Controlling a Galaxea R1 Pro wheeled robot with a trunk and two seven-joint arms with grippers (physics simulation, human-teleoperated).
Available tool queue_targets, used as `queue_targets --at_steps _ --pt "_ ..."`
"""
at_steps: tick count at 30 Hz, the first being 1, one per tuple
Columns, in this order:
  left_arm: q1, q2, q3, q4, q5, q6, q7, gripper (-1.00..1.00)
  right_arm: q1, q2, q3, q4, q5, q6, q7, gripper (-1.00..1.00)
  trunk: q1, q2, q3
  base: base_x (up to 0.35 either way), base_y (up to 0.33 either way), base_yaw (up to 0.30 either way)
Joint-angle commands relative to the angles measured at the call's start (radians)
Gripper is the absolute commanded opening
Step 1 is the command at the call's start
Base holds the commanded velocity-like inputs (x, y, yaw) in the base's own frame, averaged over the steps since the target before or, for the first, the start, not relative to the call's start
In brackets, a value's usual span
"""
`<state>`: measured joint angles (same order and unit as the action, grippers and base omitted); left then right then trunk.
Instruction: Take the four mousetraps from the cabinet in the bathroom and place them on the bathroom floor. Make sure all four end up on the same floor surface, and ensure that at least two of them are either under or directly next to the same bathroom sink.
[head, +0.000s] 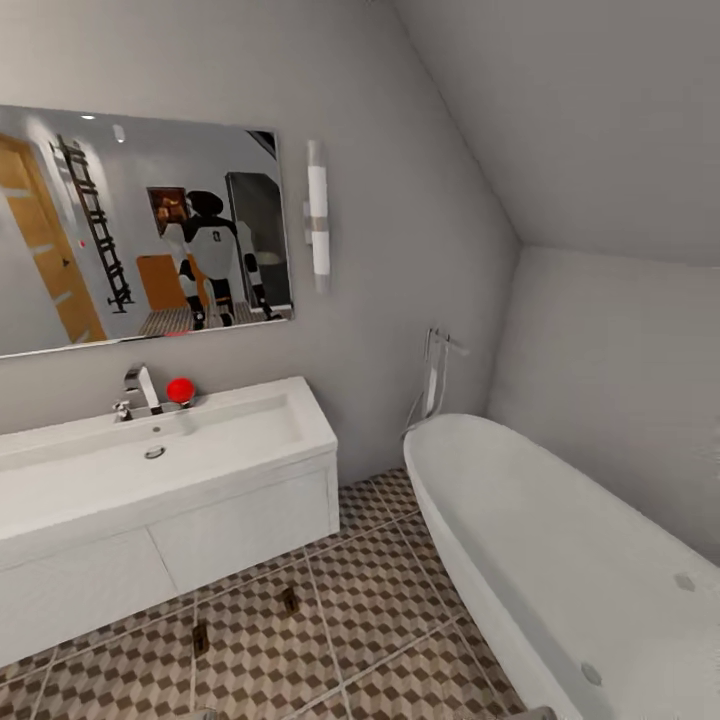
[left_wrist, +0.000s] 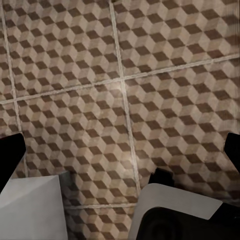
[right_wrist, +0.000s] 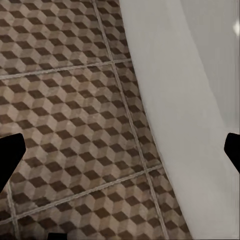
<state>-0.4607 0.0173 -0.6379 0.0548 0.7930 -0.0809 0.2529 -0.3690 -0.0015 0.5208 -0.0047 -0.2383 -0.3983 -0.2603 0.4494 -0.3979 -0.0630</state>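
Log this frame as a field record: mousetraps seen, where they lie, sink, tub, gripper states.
mousetraps_seen: two, one and another
location: bathroom floor, just in front of the vanity unit
sink: white basin with chrome tap and red knob
bathtub: white, right of the sink
left gripper: open, empty, over tiles
right gripper: open, empty, beside the tub wall
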Motion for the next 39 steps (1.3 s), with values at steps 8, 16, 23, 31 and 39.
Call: queue_targets --at_steps 8,16,23,31,39 --pt "-0.001 -0.001 -0.006 0.002 0.006 -0.004 0.0 1.0 -0.001 0.0 0.008 0.0 -0.008 -0.002 -0.002 1.0 0.001 -0.002 0.006 0.0 0.0 -0.257" --pt "0.007 -0.002 -0.006 0.001 0.006 -0.003 0.0 1.0 -0.001 0.0 0.008 0.0 -0.007 -0.002 -0.002 1.0 0.001 -0.002 0.014 0.0 0.0 -0.256" --pt "0.012 -0.003 -0.006 0.001 0.006 -0.003 0.0 1.0 -0.001 0.001 0.008 0.0 -0.007 -0.002 -0.002 1.0 0.001 -0.002 0.021 0.0 0.0 -0.255" --pt "0.013 -0.002 -0.006 0.001 0.005 -0.003 0.0 1.0 0.0 0.001 0.008 0.0 -0.007 -0.002 -0.002 1.0 0.001 -0.002 0.029 0.0 0.0 -0.252" --pt "0.013 -0.002 -0.006 0.002 0.006 -0.003 0.0 1.0 -0.001 0.001 0.008 0.0 -0.007 -0.002 -0.002 1.0 0.001 -0.002 0.037 0.0 0.0 -0.248"
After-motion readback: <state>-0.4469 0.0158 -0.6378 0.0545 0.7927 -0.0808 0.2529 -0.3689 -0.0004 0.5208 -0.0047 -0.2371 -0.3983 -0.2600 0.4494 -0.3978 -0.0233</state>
